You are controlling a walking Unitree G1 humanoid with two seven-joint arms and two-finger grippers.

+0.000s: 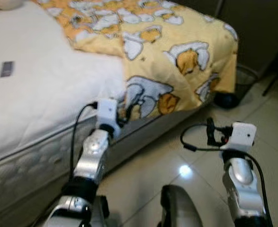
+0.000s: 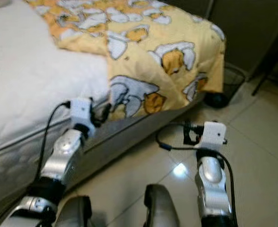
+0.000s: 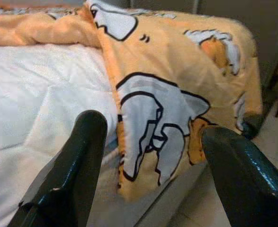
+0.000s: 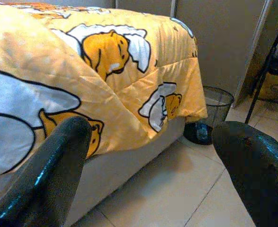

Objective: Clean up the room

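I stood at the side of the bed, whose white quilted mattress (image 1: pixel 39 94) lay bare toward my left. The yellow quilt printed with white-and-orange cartoon figures (image 1: pixel 176 52) covered the far end of the bed and hung over the mattress edge down toward the pale glossy floor tiles (image 1: pixel 262 118).

My left gripper (image 3: pixel 148 165) was raised at the mattress edge, just beside the quilt's hanging corner, its two black fingers (image 3: pixel 72 165) spread wide with nothing between them. My right gripper (image 4: pixel 153 161) hovered over the tiles a little way out from the bed, its fingers likewise parted and empty.

Past the bed's foot corner stood a dark wire-mesh wastebasket (image 4: pixel 217 101) against the wall, and a dark rounded object (image 4: pixel 198 132) lay on the floor beside it, half under the quilt's hem; I could not tell what it was. A small grey rectangle (image 1: pixel 6 69) rested on the mattress, too blurred to identify. Thin black legs of some stand (image 4: pixel 264 75) were cut off at the edge.
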